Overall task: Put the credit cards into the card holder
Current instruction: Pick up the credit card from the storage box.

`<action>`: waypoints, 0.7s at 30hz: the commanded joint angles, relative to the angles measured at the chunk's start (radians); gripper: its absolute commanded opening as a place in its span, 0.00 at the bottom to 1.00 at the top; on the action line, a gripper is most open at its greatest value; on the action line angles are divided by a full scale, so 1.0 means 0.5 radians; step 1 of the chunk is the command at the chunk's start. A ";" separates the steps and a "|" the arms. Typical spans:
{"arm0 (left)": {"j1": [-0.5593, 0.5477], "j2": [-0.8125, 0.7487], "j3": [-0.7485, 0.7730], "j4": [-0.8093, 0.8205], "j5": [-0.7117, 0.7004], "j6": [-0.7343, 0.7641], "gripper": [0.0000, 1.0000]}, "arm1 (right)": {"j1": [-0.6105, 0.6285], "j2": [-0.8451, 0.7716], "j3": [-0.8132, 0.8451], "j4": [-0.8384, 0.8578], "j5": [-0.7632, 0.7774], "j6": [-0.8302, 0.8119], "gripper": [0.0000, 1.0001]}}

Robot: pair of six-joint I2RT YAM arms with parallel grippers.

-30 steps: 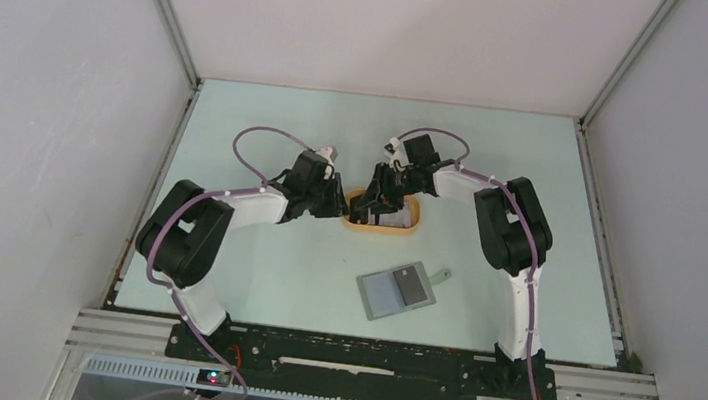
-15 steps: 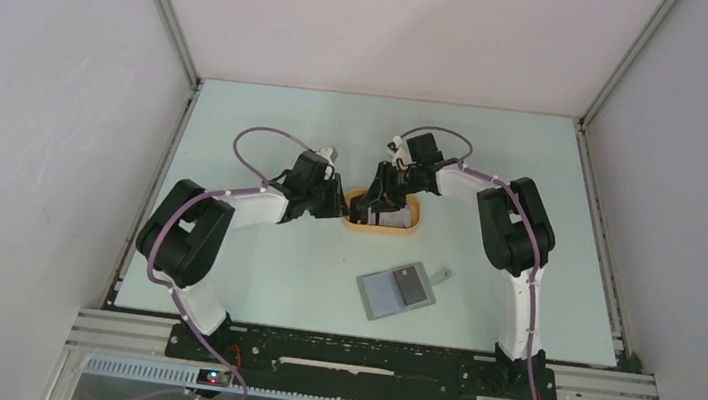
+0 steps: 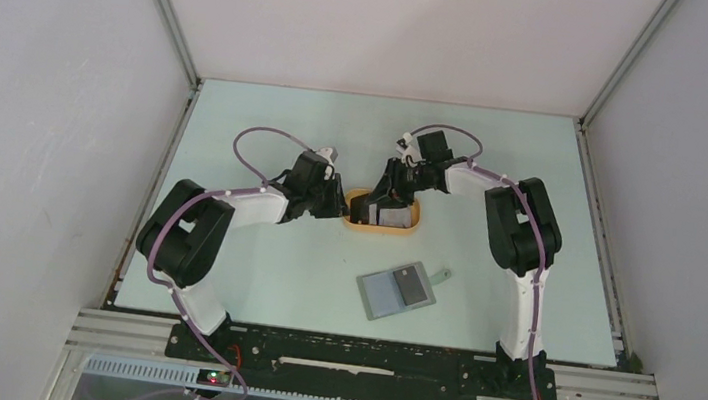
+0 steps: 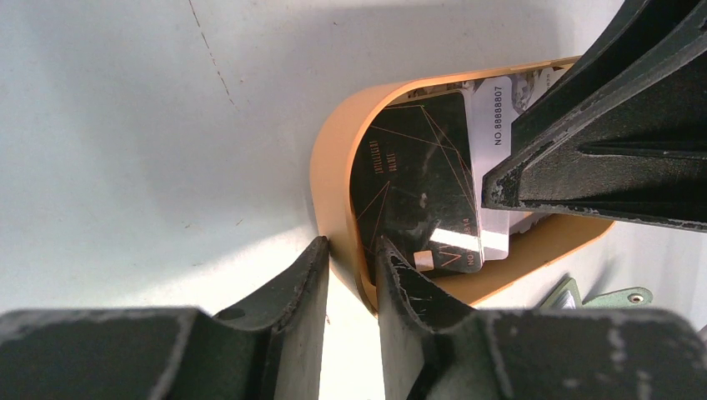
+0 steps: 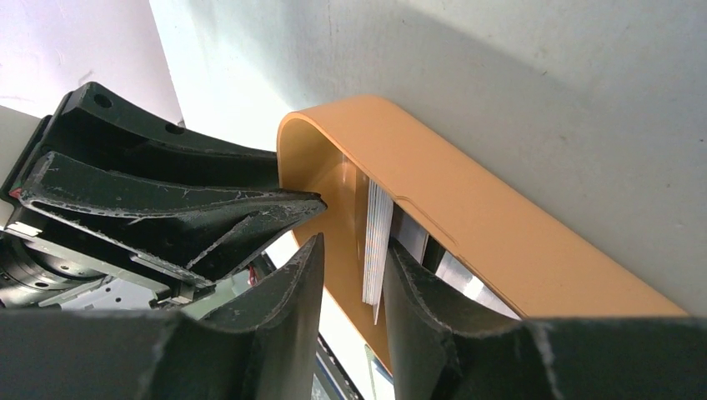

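Nearest, on the pale table (image 3: 271, 271), the grey-green card holder (image 3: 381, 297) lies open and flat. One dark card (image 3: 411, 285) rests on it, and its snap tab (image 3: 441, 272) points right. Farther back, an orange tray (image 3: 387, 230) holds the other credit cards (image 4: 413, 183), black over whitish. The left gripper (image 4: 352, 246) pinches the tray's left wall. The right gripper (image 5: 354, 246) straddles the edge of the card stack inside the tray; whether it grips them cannot be told.
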 commanded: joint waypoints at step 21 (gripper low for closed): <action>0.001 -0.051 0.088 0.039 0.030 -0.014 0.31 | -0.055 -0.210 -0.077 -0.009 0.057 -0.109 0.09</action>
